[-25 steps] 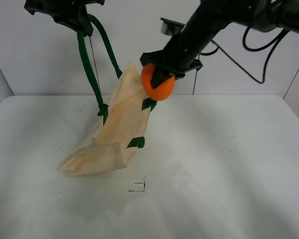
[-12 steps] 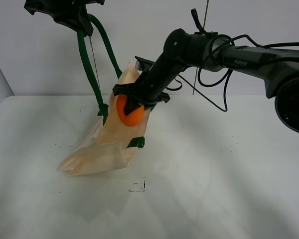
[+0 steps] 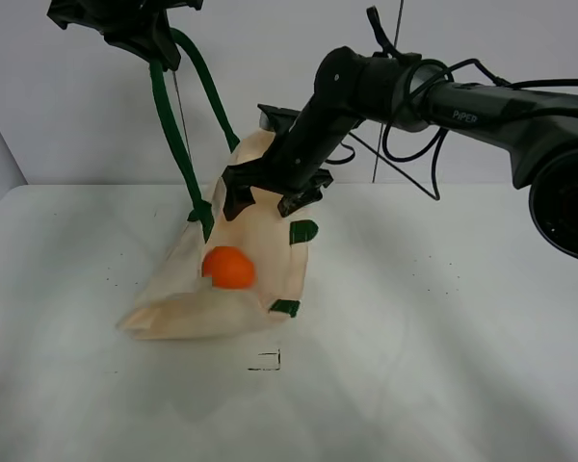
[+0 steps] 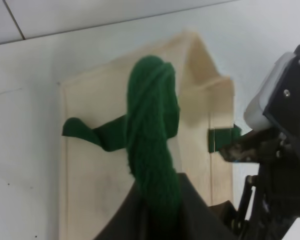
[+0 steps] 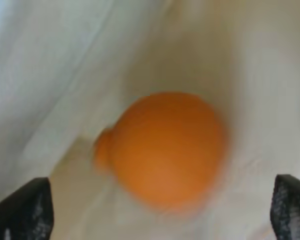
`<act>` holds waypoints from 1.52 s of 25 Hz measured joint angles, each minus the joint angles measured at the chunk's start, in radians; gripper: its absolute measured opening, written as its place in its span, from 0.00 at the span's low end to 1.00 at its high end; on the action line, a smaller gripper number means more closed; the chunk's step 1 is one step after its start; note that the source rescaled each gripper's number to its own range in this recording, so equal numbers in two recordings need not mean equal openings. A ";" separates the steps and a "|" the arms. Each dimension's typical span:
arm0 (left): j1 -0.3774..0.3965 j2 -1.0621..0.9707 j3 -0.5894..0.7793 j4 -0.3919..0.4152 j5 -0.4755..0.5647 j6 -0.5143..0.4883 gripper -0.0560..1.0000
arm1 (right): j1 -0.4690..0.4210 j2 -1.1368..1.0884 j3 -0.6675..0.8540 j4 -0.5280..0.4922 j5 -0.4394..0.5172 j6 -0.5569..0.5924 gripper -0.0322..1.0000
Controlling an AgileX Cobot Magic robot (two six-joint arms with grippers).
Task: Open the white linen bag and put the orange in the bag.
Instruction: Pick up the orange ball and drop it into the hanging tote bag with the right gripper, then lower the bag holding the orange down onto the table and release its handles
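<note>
The white linen bag [image 3: 178,310] hangs tilted from its dark green strap [image 3: 176,144], its lower end resting on the table. My left gripper [image 3: 152,46] is shut on the strap high at the back left; the left wrist view shows the strap [image 4: 152,150] running into the gripper [image 4: 157,212]. The orange [image 3: 229,268] sits inside the bag's open mouth, free of any gripper. My right gripper [image 3: 268,197] is open and empty just above it. In the right wrist view the orange [image 5: 165,147] is blurred against the cloth [image 5: 65,60] between the fingertips [image 5: 20,210].
The white table [image 3: 443,318] carries a small black mark [image 3: 267,360] in front of the bag. Black cables [image 3: 405,144] hang behind the right arm. A pale wall closes the back.
My right gripper carried the orange left and down to the bag's mouth, then opened. The orange dropped into the bag. The left gripper stayed still with the strap.
</note>
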 joint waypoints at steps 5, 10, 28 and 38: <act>0.000 -0.001 0.000 0.000 0.000 0.000 0.05 | 0.000 0.000 -0.097 -0.223 0.131 0.076 1.00; 0.000 -0.001 0.000 0.000 0.001 0.000 0.05 | -0.008 -0.002 -0.111 -0.391 0.187 0.113 1.00; 0.000 -0.001 0.000 0.000 0.001 0.000 0.05 | -0.459 0.010 -0.111 -0.359 0.192 0.087 1.00; 0.000 -0.001 0.000 0.000 0.001 0.000 0.05 | -0.488 -0.131 0.081 -0.343 0.191 0.062 1.00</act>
